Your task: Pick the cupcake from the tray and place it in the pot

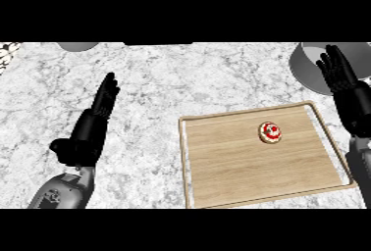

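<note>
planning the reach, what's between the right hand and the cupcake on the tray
In the head view, only bare tray board and the tray's right rim lie between the right hand and the cupcake. Nothing else stands in that stretch.

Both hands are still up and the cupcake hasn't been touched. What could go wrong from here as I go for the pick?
The cupcake is small and lies flat on the tray, so the robot hand's fingers may nudge it instead of closing round it. The right robot hand is raised in front of the pot, which is cut off at the view's upper right, so judging the drop point could be hard. The left robot hand rests open, well clear.
</note>
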`<state>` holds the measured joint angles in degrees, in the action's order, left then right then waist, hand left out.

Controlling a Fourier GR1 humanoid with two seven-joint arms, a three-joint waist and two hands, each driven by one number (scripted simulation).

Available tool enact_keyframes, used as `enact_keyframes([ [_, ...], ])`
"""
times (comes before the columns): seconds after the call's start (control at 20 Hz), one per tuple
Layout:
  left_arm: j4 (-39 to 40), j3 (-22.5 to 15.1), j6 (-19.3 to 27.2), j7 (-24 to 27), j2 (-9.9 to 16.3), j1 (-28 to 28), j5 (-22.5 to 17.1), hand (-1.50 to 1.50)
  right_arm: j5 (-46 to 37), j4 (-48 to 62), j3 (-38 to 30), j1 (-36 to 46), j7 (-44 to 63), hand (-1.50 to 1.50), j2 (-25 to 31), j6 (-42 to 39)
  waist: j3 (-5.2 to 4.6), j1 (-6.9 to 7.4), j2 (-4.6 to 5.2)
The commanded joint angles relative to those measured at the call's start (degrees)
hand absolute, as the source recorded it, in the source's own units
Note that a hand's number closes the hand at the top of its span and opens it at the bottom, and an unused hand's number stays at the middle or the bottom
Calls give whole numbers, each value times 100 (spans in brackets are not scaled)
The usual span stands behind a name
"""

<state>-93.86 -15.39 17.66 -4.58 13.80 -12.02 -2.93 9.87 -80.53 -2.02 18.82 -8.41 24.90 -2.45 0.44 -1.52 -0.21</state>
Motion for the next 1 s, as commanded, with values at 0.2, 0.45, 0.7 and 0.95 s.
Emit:
enact_keyframes([
  [0.2, 152, 576, 206, 531, -33, 639, -236, 0, 863, -1113, -1258, -251, -2275, 150, 761, -1103, -30, -96, -70],
  [0.45, 161, 612, -81, 1026, -163, 1155, -557, 0, -104, -507, -2047, -1780, -2872, -150, 405, 365, -40, -47, -2],
  [0.7, 41, 588, -209, 1324, -245, 1526, -590, 0, 213, -1515, -1911, -2519, -4269, -150, -178, -264, -44, 46, -15],
  [0.95, 581, 657, -201, 1289, -434, 979, -471, 0, -466, -2668, -1701, -3369, -3679, -150, -119, -182, -51, 42, 10],
])
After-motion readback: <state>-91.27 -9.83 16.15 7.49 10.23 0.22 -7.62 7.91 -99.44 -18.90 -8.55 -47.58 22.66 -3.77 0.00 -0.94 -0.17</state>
